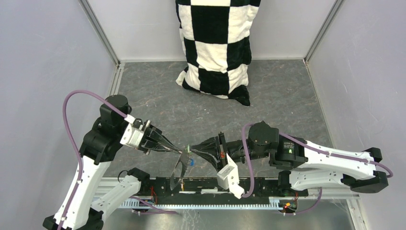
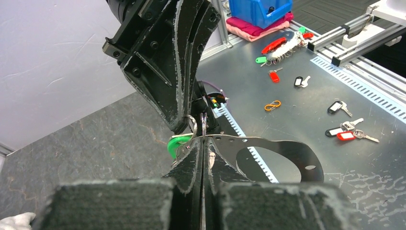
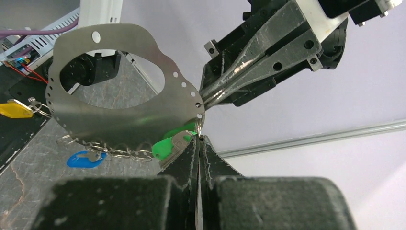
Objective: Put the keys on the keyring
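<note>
The keyring (image 3: 119, 122), aloft over the surface's near edge, is pinched between the closed left fingers (image 3: 249, 72); the right fingers (image 3: 189, 165) clamp the green key (image 3: 165, 146) (tiny, probably slippery). It looks thin and stiff: grip its rim.

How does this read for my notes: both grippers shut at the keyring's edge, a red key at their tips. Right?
Not quite. The right wrist view shows the key at their tips is green, not red. The left gripper and right gripper are indeed both shut at the edge of the keyring.
</note>
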Tool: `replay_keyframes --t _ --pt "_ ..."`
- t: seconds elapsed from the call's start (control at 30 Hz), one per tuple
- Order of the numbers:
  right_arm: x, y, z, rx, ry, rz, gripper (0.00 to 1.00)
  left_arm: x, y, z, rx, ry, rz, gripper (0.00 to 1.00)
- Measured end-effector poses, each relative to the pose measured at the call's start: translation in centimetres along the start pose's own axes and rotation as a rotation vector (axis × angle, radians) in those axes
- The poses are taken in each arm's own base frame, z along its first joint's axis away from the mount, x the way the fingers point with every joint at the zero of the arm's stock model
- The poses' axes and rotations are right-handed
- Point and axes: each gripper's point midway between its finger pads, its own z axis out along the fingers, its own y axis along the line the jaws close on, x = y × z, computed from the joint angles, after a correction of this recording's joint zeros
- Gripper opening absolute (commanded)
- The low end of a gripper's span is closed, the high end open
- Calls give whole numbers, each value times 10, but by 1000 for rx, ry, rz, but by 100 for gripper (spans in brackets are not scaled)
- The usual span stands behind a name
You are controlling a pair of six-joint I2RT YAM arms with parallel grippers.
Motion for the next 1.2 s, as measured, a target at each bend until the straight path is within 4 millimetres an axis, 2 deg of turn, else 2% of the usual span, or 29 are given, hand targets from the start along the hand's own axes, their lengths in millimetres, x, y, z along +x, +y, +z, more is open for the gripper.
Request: replay_keyframes --t 0.33,1.2 --pt "-10 5 3 -12 -21 -13 0 2 3 0 0 0 -13 2" --pt "-9 -1 3 14 -4 -22 0 2 3 0 0 0 -10 2"
